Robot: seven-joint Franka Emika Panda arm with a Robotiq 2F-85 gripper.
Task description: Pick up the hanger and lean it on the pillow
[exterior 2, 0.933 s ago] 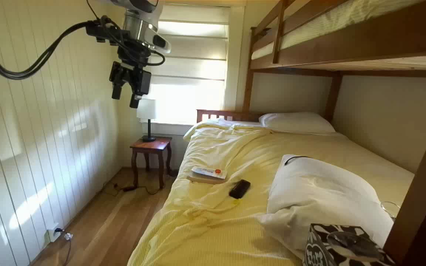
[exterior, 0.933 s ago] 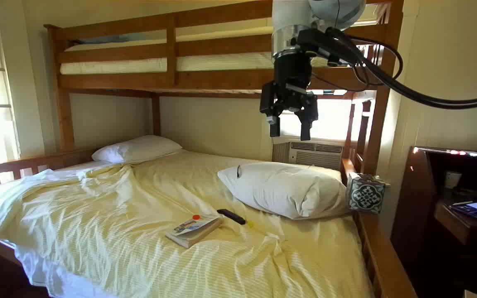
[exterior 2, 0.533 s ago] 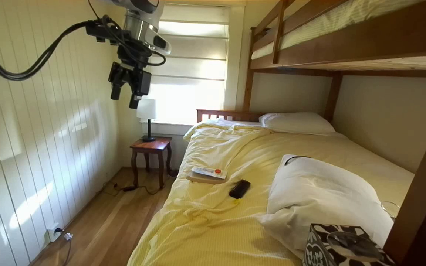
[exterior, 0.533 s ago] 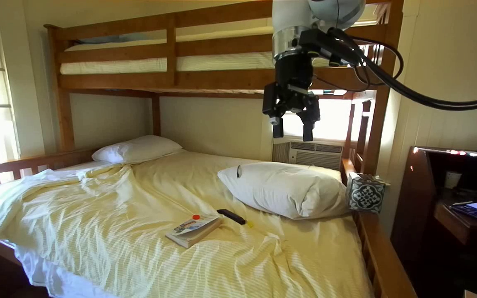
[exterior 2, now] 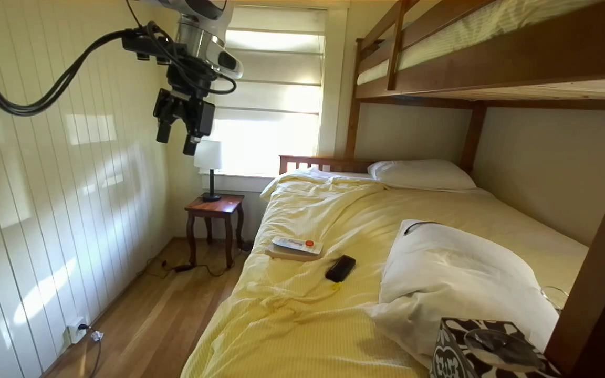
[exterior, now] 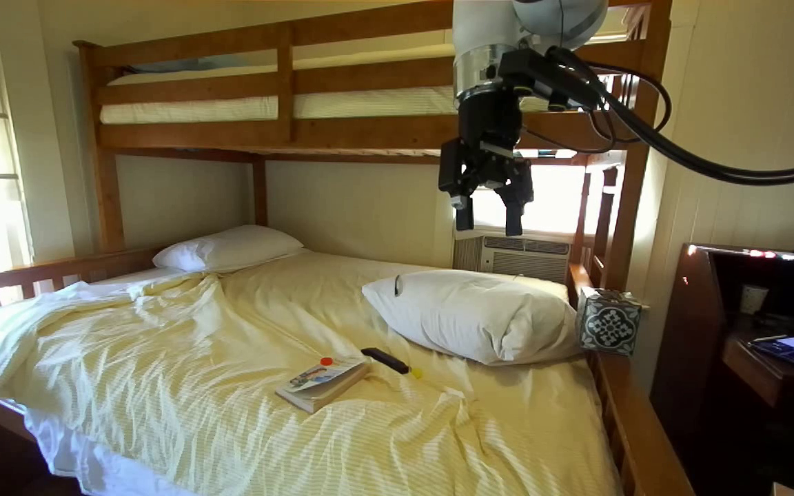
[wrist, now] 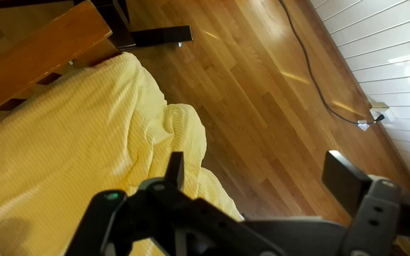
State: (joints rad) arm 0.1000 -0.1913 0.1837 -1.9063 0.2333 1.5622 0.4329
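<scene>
Jaws wide, nothing held. Prob. hanger (exterior: 397, 285), only part showing, on pillow (exterior: 469, 317). Descend slow, pinch w/o snagging pillow.

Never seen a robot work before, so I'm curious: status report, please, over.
Pincer open, nothing in it, held high. Hanger uncertain: perhaps the thin dark curve on the big pillow. Patterned box close beside that pillow, possibly in the way.
</scene>
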